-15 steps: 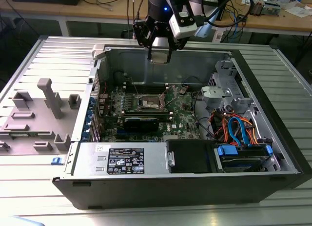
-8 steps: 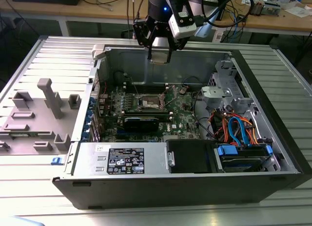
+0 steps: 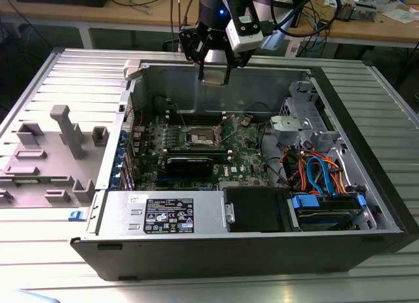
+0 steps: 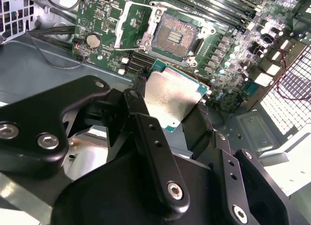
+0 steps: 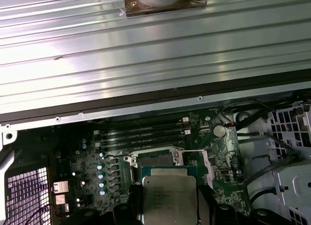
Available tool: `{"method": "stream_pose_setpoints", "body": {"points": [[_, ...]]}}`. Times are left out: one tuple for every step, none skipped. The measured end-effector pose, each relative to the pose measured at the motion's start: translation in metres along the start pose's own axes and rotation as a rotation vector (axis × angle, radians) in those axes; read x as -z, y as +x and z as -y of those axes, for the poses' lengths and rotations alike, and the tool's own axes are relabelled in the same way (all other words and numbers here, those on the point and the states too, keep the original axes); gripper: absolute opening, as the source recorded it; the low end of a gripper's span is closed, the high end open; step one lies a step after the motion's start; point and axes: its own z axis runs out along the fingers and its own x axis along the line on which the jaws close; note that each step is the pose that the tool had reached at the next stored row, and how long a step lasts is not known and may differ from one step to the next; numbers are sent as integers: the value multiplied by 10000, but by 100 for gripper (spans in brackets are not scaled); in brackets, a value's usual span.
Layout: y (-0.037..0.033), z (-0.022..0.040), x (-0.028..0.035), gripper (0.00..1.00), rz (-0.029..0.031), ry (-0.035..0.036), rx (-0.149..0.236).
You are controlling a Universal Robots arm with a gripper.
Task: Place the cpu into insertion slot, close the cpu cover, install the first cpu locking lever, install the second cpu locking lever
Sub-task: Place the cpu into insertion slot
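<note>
Jaws pinch the small flat square silvery cpu (image 3: 214, 76) by two edges. Exterior view: black gripper (image 3: 213, 72) hangs above the open grey computer case (image 3: 216, 254), well clear of the dark square silver-rimmed insertion slot (image 3: 200, 141). Second wrist view: slot bare, thin silver frame cpu cover (image 4: 132, 25) flipped open beside it. First wrist view: cpu (image 5: 169, 196) sits above the green circuit board (image 5: 223, 152).

Nothing printed is legible. A black label (image 3: 169, 215) with white lettering and symbols sits on the silver power supply box (image 3: 211, 219), and a small white sticker (image 3: 134, 199) is just beside it. In the first wrist view, faint engraved lines cross the top of the cpu (image 5: 169, 198), too faint to make out.
</note>
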Motion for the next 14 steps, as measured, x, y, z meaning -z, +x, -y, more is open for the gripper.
{"method": "stream_pose_setpoints", "body": {"points": [[0,0,0,55,2,0,-28],[0,0,0,55,4,0,-43],[0,0,0,55,5,-1,-60],[0,0,0,55,8,-2,-92],[0,0,0,55,11,-3,-128],[0,0,0,55,13,-3,-150],[0,0,0,55,15,-3,-168],[0,0,0,55,18,-4,-206],[0,0,0,55,21,-5,-242],[0,0,0,55,24,-6,-270],[0,0,0,55,25,-6,-284],[0,0,0,55,28,-6,-319],[0,0,0,55,29,-7,-338],[0,0,0,55,32,-7,-354]]}}
